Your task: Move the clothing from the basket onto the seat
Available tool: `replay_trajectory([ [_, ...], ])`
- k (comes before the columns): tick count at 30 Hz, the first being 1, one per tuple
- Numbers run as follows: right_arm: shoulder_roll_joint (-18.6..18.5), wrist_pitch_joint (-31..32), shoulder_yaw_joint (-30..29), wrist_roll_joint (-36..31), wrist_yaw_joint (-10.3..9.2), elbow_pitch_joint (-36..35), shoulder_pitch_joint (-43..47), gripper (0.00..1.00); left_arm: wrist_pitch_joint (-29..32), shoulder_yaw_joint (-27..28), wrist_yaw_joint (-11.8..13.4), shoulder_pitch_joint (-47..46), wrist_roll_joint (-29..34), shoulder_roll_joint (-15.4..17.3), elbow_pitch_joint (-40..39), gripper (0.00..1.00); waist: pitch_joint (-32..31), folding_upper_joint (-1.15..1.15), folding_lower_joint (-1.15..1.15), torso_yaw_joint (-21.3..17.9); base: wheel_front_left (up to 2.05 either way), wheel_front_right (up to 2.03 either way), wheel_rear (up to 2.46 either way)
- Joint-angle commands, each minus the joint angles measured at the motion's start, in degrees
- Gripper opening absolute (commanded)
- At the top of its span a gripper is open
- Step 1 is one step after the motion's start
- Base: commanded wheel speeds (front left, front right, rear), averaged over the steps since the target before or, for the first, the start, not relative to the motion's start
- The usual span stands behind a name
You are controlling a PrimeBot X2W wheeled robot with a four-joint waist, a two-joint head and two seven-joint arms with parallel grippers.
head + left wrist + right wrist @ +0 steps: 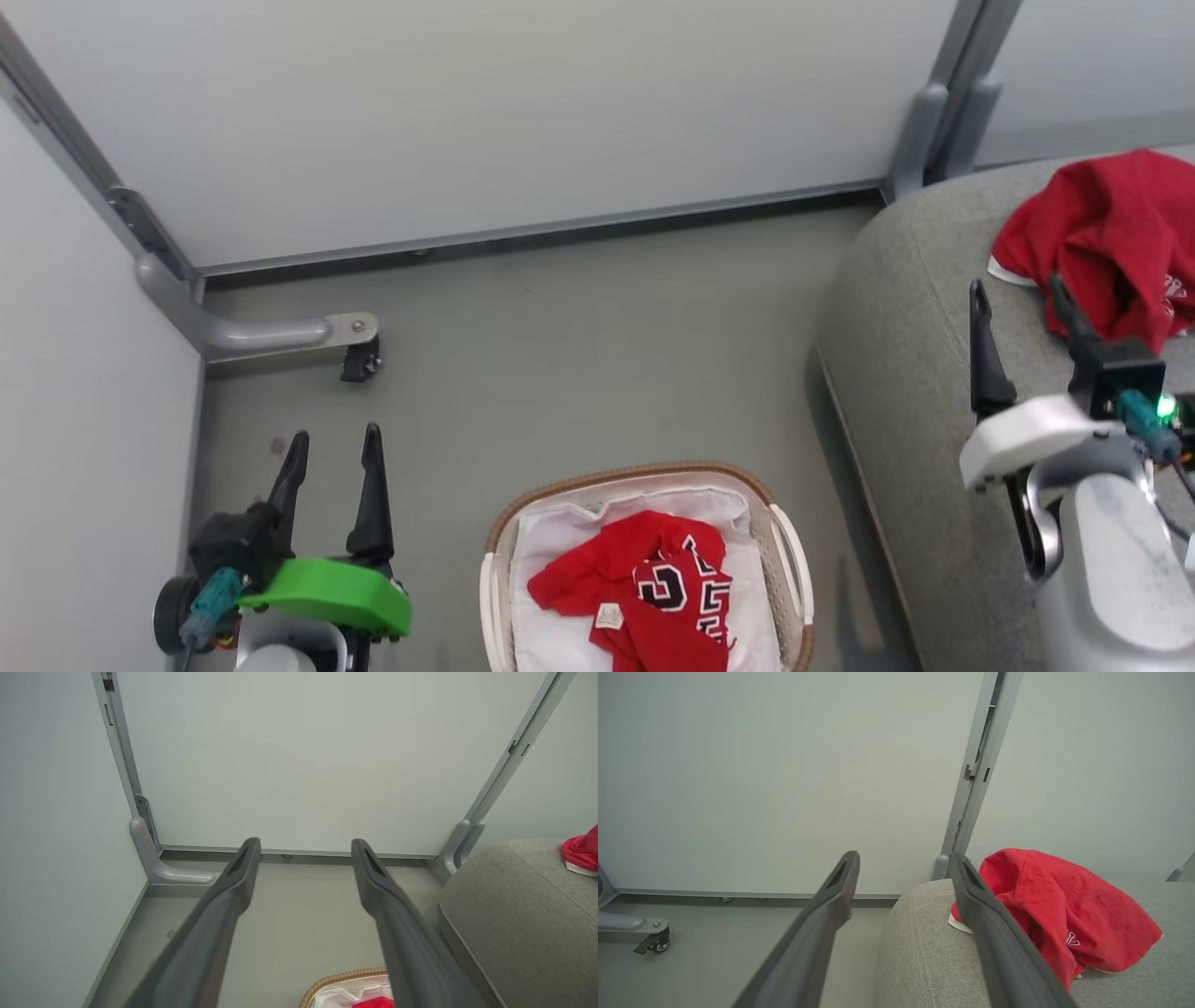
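Quick status: one of the two red pieces, the garment with small white lettering, is already lying on the seat (896,317), up and to the right of the basket (644,471). The other one, the jersey (653,588) with the black-and-white numerals and the little white tag, sits crumpled inside the basket, right on top of the white liner (560,551). I'd call it about half done.

Both grippers are empty, with their fingers spread wide apart. The left gripper (336,431) hangs over the floor (579,355) just left of the basket. The right gripper (1016,282) is over the seat, up and right of the basket and close beside the garment there. I can't tell if a finger brushes the cloth.

What I'd worry about on the next grab:
- The jersey lies directly on the liner. Pinch too deep and you get both, and the lift drags the liner or the whole basket, which looks pretty light.
- It's bunched up, so a pinch on one loose fold could slip and drop it on the floor right of the basket, short of the seat.
- Those long fingers coming in at an angle could catch the woven rim or the handle (794,560) on the basket's right side and tip it.
- The seat edge nearest the basket is rounded, so a release too close to it could let the jersey slide off.
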Motion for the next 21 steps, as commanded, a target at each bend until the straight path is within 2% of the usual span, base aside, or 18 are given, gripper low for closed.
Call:
replay_trajectory([
  [1, -0.1, -0.1, 0.6, 1.1, -0.06, -0.5, 2.5, 1.00, -0.1, 0.5, -0.1, 1.4, 0.7, -0.1, 0.2, 1.00, -2.7, 0.00, 0.00, 2.8, 0.00, 0.00, 0.00],
  [9, -0.1, -0.1, 7.3, 8.6, -0.06, -1.3, 10.0, 1.00, -0.1, 0.8, -0.4, 4.5, 0.5, -0.2, 0.2, 1.00, -3.4, 0.00, 0.00, 3.7, 0.00, 0.00, 0.00],
  [21, -0.1, -0.1, 10.7, 12.2, -0.06, -2.0, 13.4, 1.00, -0.1, -0.8, 0.3, 6.0, -1.3, -0.2, 0.5, 1.00, -3.6, 0.00, 0.00, 2.8, 0.00, 0.00, 0.00],
])
